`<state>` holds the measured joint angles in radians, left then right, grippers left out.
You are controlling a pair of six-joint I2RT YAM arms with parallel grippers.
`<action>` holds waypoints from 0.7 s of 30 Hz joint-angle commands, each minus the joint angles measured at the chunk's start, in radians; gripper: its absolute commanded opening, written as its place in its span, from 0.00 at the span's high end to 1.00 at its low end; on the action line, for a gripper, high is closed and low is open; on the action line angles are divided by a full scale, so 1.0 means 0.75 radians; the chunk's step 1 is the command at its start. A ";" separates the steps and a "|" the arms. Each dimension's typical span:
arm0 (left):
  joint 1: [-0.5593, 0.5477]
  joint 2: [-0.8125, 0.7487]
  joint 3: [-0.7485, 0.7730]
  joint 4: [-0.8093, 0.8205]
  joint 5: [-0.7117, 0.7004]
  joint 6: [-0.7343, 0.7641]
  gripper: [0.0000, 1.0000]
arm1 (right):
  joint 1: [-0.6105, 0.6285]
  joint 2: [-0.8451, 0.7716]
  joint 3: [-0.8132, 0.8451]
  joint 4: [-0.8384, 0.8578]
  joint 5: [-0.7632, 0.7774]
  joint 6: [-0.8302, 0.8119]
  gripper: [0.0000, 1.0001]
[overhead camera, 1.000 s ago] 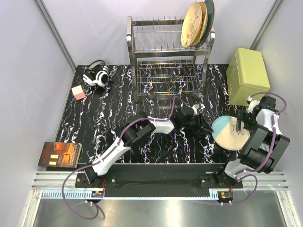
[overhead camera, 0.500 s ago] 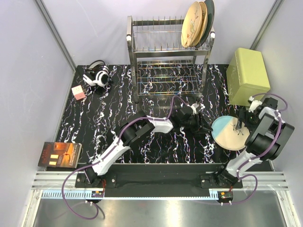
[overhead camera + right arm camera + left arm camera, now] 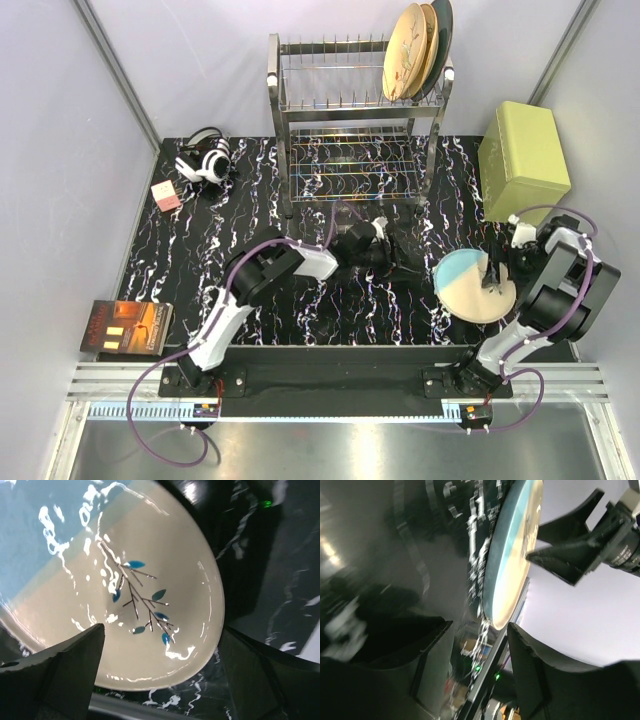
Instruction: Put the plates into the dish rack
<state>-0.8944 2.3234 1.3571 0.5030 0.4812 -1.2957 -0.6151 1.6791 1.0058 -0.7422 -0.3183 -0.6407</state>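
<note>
Cream plate (image 3: 470, 287) is lying on the table (image 3: 250, 220) under the right gripper (image 3: 160, 645), whose fingers are spreading wide, touching its rim and pushing it left. Left gripper (image 3: 479, 625) is sitting nearby, released and empty. Three plates (image 3: 415, 50) are standing in the dish rack (image 3: 340, 95).

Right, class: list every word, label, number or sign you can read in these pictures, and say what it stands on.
No text can be read.
Book: cover marks too small to read.
Right arm's black housing, left wrist view: pale lettering, too blurred to read.
</note>
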 commanded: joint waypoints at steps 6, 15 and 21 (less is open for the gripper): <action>0.014 -0.246 -0.330 -0.272 -0.159 0.228 0.35 | 0.259 -0.003 0.066 -0.352 -0.240 0.046 0.00; 0.014 -0.376 -0.427 -0.358 -0.210 0.322 0.33 | 0.524 0.140 0.234 -0.332 -0.392 0.220 0.00; 0.027 -0.331 -0.445 -0.419 -0.231 0.253 0.39 | 0.528 0.171 0.201 -0.340 -0.328 0.104 0.00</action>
<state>-0.8776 2.0319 1.0645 0.3313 0.3927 -1.1225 -0.2310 1.8050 1.1591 -0.9565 -0.5247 -0.5278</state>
